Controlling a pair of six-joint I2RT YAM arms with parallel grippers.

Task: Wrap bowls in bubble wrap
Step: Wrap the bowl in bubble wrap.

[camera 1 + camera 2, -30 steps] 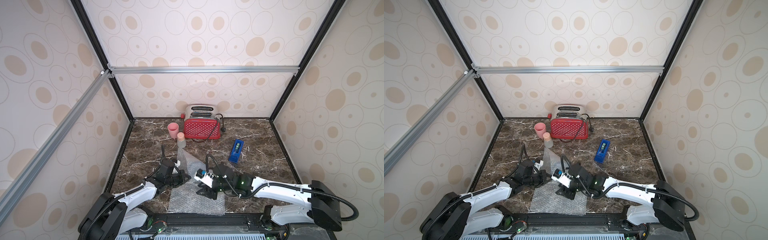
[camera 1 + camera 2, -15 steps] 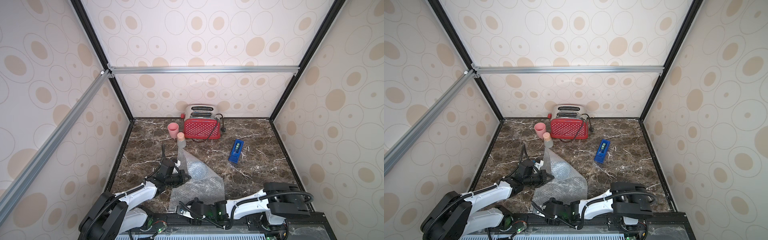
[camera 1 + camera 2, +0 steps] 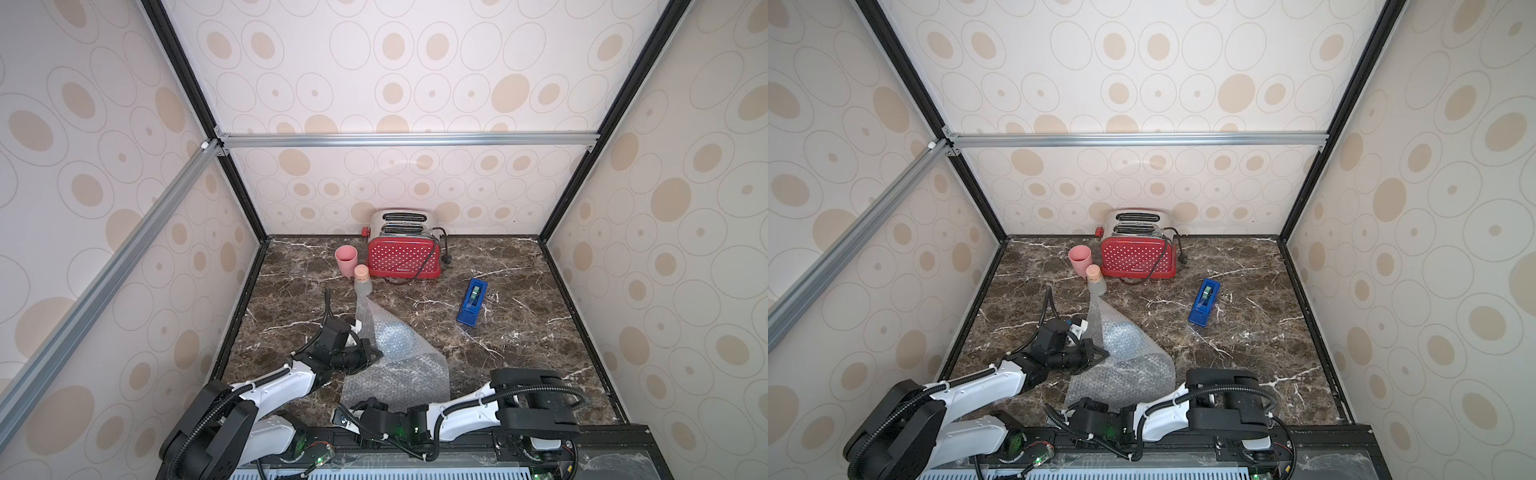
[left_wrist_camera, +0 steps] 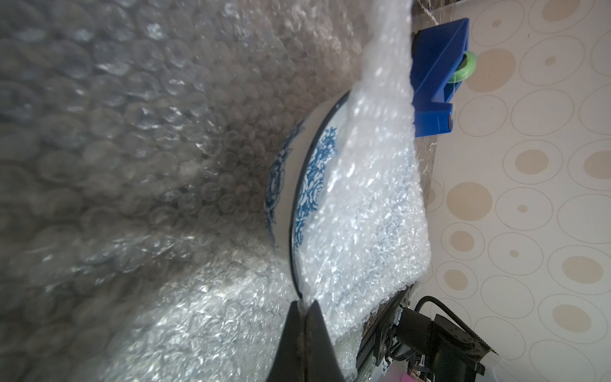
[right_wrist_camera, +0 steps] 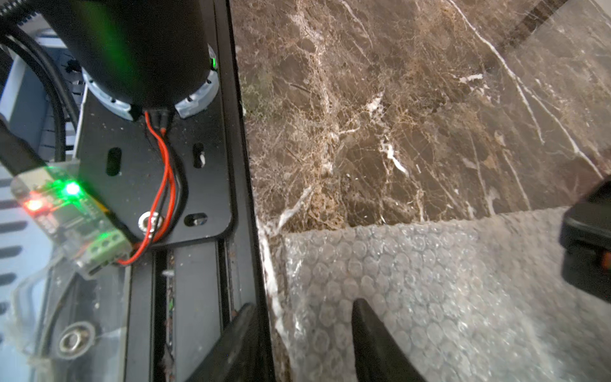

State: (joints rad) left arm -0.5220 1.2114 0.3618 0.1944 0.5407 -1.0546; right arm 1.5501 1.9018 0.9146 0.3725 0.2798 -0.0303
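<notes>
Left wrist view shows the bowl sitting on the bubble wrap with one side folded over its mouth. The left end effector is clamped tight on the wrap right at the rim, so I'd call it about halfway, with the other sides still loose. Compared to a second ago, the right end effector has backed off from beside the bowl to the desk's near edge, jaws partly open, holding nothing.

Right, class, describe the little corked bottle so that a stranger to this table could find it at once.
Start at the red dotted toaster against the back wall. At its front corner, beside and slightly in front of the pink cup, stands the bottle. Unlike the cup, it is small, pale and see-through, with a cork stopper.
</notes>
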